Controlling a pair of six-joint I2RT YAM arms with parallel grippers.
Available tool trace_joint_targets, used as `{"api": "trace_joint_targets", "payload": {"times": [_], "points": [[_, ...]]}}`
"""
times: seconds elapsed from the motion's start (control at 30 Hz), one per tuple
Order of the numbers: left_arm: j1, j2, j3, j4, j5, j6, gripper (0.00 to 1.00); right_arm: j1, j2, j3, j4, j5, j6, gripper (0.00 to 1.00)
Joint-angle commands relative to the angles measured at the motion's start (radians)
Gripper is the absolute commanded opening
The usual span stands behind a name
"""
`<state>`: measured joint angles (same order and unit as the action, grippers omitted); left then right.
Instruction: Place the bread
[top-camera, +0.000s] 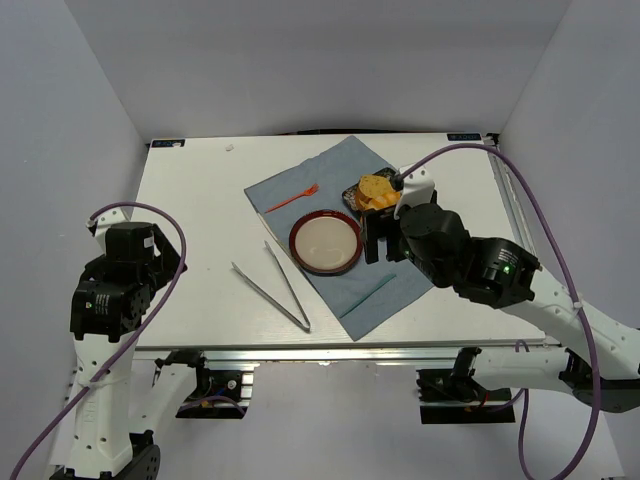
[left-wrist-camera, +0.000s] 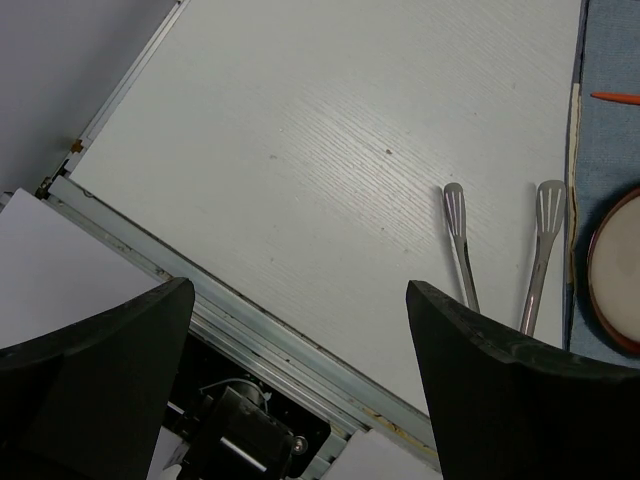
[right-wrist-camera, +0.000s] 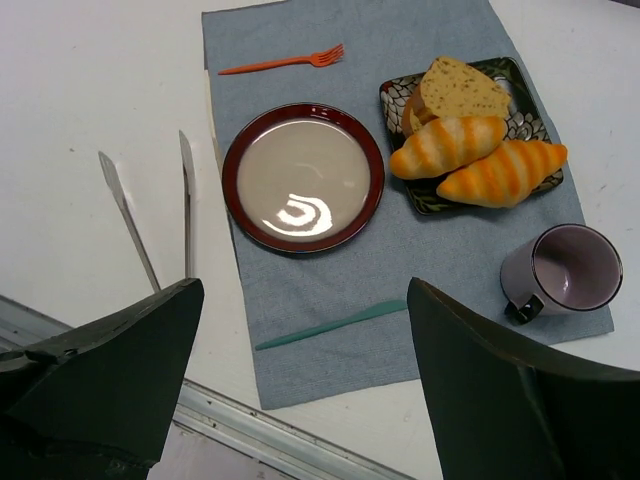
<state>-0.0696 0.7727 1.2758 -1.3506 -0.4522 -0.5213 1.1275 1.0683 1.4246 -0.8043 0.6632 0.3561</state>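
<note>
My right jaws stand spread wide with nothing between them, hanging above the blue cloth (right-wrist-camera: 300, 270) that lies slantwise on the right half of the white surface (right-wrist-camera: 80, 100). The bread (right-wrist-camera: 447, 145), the paler golden croissant, lies in the dark patterned tray (right-wrist-camera: 525, 125) near the cloth's far right corner. It touches the more orange croissant (right-wrist-camera: 500, 172) along its right side, and a seeded brown slice (right-wrist-camera: 460, 88) sits just behind it at the tray's far edge. From above, the same pile of bread (top-camera: 375, 190) shows just past my right arm (top-camera: 470, 255).

The red plate (right-wrist-camera: 300, 160) sits in the middle of the cloth, just left of the tray and apart from it, with nothing on it. An orange fork (right-wrist-camera: 285, 64) lies beyond the plate by the cloth's far edge, and a teal stick (right-wrist-camera: 335, 325) lies near the cloth's near edge. A lilac mug (right-wrist-camera: 565, 270) stands upright at the cloth's near right corner, its handle turned toward me. Metal tongs (right-wrist-camera: 187, 200) lie on the bare surface off the cloth's left edge.

My left jaws are also spread wide and hold nothing, raised above the near left part of the surface, with the tongs' tips (left-wrist-camera: 458, 230) and a slice of the plate's rim (left-wrist-camera: 600, 270) off to their right
</note>
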Motion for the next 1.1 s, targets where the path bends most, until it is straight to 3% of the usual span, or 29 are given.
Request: {"api": "trace_joint_targets", "payload": {"times": [0.0,0.13,0.17,0.33,0.57,0.8,1.07], "points": [[-0.004,0.002,0.016,0.007,-0.011,-0.013,0.98,-0.002,0.004,0.030,0.069,0.006,-0.048,0.89],[-0.004,0.004,0.020,-0.004,-0.025,-0.016,0.98,-0.002,-0.030,-0.015,0.169,-0.133,-0.110,0.89],[-0.004,0.002,0.022,-0.007,-0.032,-0.017,0.98,-0.002,-0.060,-0.076,0.254,-0.240,-0.144,0.89],[-0.004,0.002,0.022,-0.013,-0.037,-0.017,0.98,-0.011,-0.074,-0.210,0.369,-0.195,-0.066,0.89],[-0.004,-0.009,0.025,-0.018,-0.043,-0.017,0.98,0.021,0.329,-0.098,0.235,-0.346,0.033,0.89],[-0.004,-0.023,0.048,-0.044,-0.057,-0.005,0.98,0.074,0.539,-0.018,0.263,-0.402,0.060,0.89],[-0.004,-0.029,0.048,-0.059,-0.046,0.000,0.98,0.155,0.777,0.114,0.246,-0.337,0.101,0.89]]}}
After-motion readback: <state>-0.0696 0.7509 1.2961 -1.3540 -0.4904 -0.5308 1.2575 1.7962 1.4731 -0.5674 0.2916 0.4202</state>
